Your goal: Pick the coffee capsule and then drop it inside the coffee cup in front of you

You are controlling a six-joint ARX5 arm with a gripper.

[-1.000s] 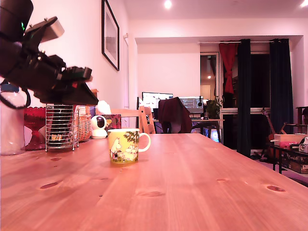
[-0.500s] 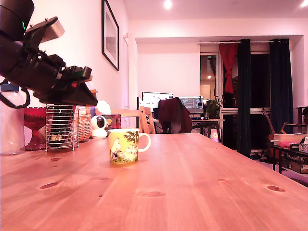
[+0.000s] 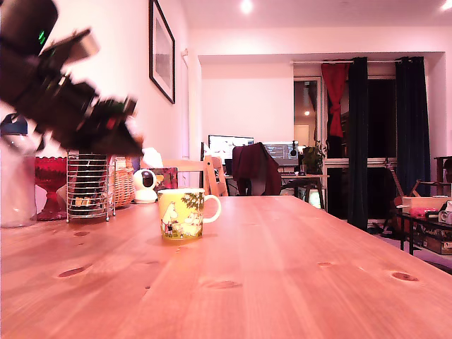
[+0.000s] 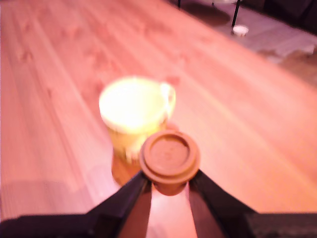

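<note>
The arm [image 3: 49,99] is showing as black all over, blurred, with a small green light [image 3: 41,35] glowing on its round upper part and a pale grey block [image 3: 76,46] sitting on top. The claw [image 4: 168,184] is showing two black tapering fingers [image 4: 124,199].

surface [image 3: 282,268]: knotty wood planks, smooth, with a soft sheen on my feed
coffee cup [image 3: 181,213]: glossy glazed ceramic, I'd say
coffee capsule [image 4: 169,157]: smooth matt plastic
wire rack [image 3: 90,187]: shiny metal
</note>
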